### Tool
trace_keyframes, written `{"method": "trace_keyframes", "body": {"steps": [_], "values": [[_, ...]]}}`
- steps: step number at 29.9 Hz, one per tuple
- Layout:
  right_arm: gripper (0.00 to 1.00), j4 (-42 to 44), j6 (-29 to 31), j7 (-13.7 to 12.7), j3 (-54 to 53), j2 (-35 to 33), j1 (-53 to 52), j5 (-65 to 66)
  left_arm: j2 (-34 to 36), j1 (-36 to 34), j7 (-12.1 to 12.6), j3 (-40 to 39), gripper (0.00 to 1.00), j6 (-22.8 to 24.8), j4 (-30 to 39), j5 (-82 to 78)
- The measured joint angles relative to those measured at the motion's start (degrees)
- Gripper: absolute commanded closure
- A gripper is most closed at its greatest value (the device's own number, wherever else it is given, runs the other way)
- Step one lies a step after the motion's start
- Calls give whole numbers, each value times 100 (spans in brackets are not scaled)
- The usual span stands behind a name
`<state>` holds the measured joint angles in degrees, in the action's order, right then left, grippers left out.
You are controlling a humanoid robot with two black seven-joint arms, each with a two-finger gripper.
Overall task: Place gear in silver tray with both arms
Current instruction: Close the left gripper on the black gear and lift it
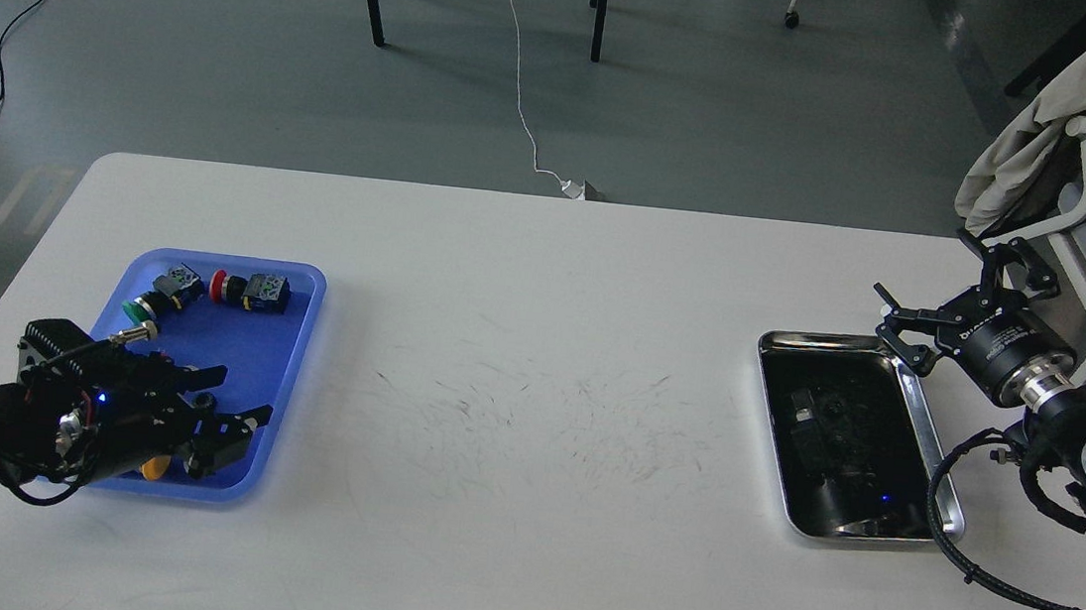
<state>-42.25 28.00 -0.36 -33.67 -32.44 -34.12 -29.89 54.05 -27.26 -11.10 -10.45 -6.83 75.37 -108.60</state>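
- The shiny rectangular silver tray [950, 496] with rounded corners and a raised rim lies at the right side of the white table [517, 362]; its dark mirror-like bottom shows only reflections, so I judge it holds no part yet.
- The parts to be moved sit well apart from it, in the larger blue plastic tray [295, 341] at the table's left: a green-capped push-button [144, 307], a red-capped push-button [250, 290], a grey-and-black switch block [180, 282] and a small orange piece [155, 468] half hidden at the near rim.
- The left gripper [245, 394] hangs over the near part of the blue tray, fingers spread with a clear gap, a round black part visible between them.
- The right gripper [952, 295] sits just beyond the silver tray's far right corner, fingers splayed wide and empty.
- Step in hand, as I judge it: the first pick, with no transfer begun.
- The next move calls for the left gripper to lower onto one part, close on it and carry it across the bare middle of the table, either to the tray or to a handover with the right gripper.
- The parts are small and rounded, so a centred grasp seems needed.
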Motion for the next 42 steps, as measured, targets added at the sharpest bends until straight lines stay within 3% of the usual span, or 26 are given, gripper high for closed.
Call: {"method": "trace_keyframes", "body": {"steps": [9,13,20,29,38,42], "values": [[2,-9,0,0,0,-5,-8,10,23,-6,-74,-13,30,-19,-208,15],[2,-16,0,0,0,-14,-8,10,25,-7,-86,-18,35,-21,-356,23],[2,-21,0,0,0,-79,0,10,24,-8,-129,-19,55,-36,-442,25],[2,-22,0,0,0,-87,2,10,36,-8,-130,-10,91,-4,-453,25],[2,-17,0,2,-8,-87,0,10,212,-29,-130,-150,95,3,-418,14],[2,-20,-1,2,-13,-87,-7,10,520,-186,-108,-304,95,20,27,72]]}}
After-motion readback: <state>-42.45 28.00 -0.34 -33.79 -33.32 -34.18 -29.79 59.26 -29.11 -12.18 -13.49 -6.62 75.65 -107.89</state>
